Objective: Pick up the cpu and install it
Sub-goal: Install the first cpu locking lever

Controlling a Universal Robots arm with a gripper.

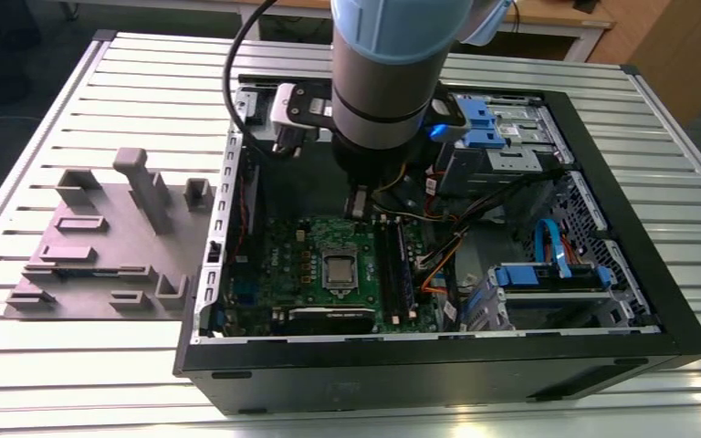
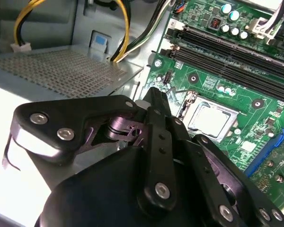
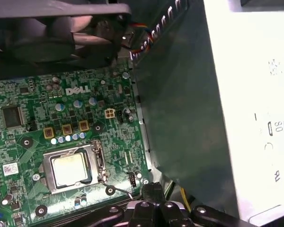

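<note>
We see the case (image 1: 448,370) open, with the board (image 1: 289,265) flat inside. Our gripper (image 1: 356,212) hangs just above the board, pinched narrow on nothing. The cpu (image 3: 68,169) lies in the socket (image 3: 97,163); we judge it should sit flush and square.

green board (image 3: 33,94): cut off at picture edge | part hidden behind gripper (image 3: 151,191)

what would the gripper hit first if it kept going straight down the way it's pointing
The gripper would probably meet the green motherboard just beside the socket holding the cpu, not the cpu itself; depth is unclear.
</note>
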